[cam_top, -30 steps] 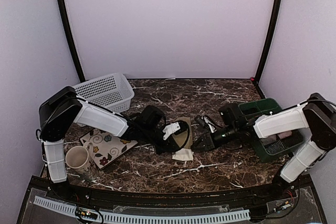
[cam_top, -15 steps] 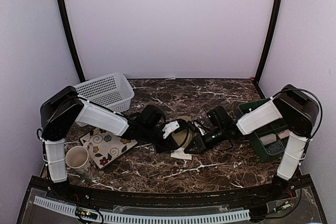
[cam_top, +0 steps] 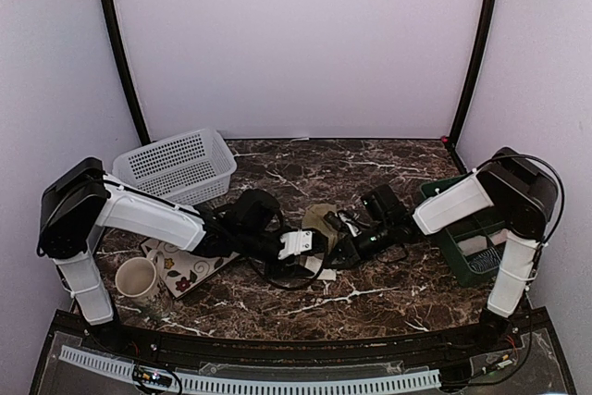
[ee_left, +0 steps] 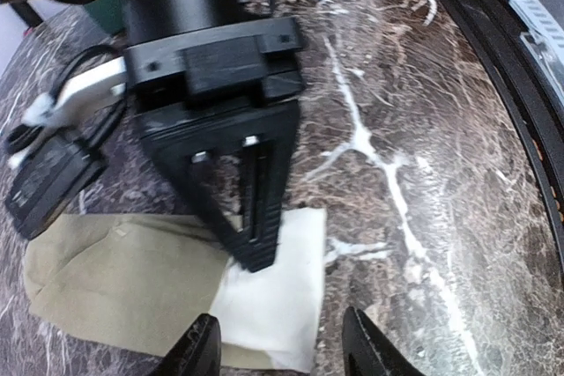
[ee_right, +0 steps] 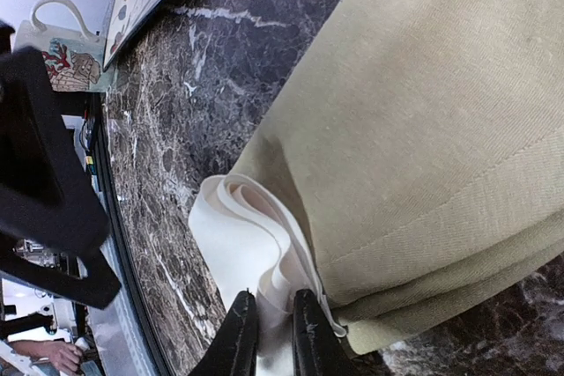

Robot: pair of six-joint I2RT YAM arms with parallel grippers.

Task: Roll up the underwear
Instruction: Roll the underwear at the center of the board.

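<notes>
The olive-khaki underwear [cam_top: 319, 220] lies on the marble between my two arms, with its white band [cam_top: 324, 275] at the near end. In the left wrist view the olive cloth [ee_left: 115, 279] lies left and the white band [ee_left: 278, 292] right. My right gripper [cam_top: 335, 254] is shut on the white band's edge [ee_right: 242, 244], with the folded olive cloth [ee_right: 441, 129] beside it; its fingers [ee_right: 236, 341] pinch the layers. My left gripper [ee_left: 282, 351] is open just above the band, facing the right gripper [ee_left: 256, 248]. The pink underwear is not clearly in view.
A white mesh basket [cam_top: 171, 166] stands at the back left. A patterned plate [cam_top: 180, 264] and a mug [cam_top: 137, 277] sit at the near left. A green bin [cam_top: 481, 228] stands at the right. The table's front rail [ee_left: 529, 85] runs close by.
My right gripper has moved left to the underwear and shut on its white band. My left gripper has risen a little.
</notes>
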